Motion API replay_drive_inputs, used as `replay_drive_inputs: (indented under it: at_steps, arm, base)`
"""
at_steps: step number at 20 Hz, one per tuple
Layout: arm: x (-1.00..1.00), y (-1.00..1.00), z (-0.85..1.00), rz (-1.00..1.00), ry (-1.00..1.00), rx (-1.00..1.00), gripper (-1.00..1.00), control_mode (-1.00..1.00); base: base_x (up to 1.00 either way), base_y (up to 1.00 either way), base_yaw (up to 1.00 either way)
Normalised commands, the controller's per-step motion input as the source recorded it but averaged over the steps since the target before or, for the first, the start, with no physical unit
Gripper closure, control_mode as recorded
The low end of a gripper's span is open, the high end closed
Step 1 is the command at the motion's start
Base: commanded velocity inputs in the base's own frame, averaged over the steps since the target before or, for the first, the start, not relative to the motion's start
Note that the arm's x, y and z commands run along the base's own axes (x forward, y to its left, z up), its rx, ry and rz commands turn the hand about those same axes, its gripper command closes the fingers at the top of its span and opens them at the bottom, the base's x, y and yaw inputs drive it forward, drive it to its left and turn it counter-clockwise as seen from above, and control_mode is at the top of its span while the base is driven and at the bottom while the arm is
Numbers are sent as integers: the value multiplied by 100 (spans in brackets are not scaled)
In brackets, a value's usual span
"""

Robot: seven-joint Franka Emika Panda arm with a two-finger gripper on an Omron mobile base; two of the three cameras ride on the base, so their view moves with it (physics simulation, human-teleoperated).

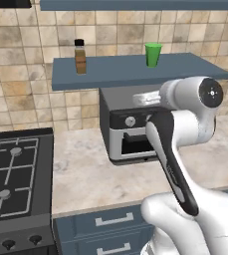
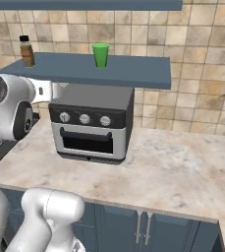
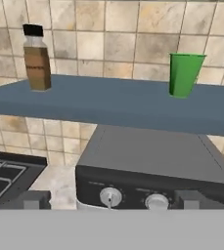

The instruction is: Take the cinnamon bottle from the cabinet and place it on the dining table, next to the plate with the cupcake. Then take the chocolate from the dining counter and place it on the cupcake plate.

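Right in front of me in the hand view, my gripper's [image 3: 108,202] two dark tips sit wide apart with nothing between them, so it's open. Just beyond them is the toaster oven [image 3: 152,168], its knobs facing me, standing on the beige counter [image 1: 85,174]. To its left lies the black stove [image 1: 13,179]. Above the oven runs the cabinet [image 3: 108,102], that slate-blue shelf board. On its left end stands the cinnamon bottle [image 3: 36,58], upright, black cap on, untouched. Well apart from it, toward the right, sits a green cup [image 3: 184,73]. Tiled wall behind it all.
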Motion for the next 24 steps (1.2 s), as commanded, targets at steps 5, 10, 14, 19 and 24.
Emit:
replay_drive_inputs:
  at_steps: [5, 10, 14, 19, 24]
  arm:
    - [0, 54, 68, 0, -1, 0, -100, -100]
    - [10, 54, 49, 0, -9, 0, -100, -100]
    - [25, 64, 19, 0, -7, -1, -100, -100]
    - [35, 47, 3, 0, 5, 7, -100, -100]
    - [24, 38, 12, 0, 14, 9, -100, -100]
  base:
    - [0, 0, 0]
    - [0, 0, 0]
    - [0, 0, 0]
    - [0, 0, 0]
    - [0, 0, 0]
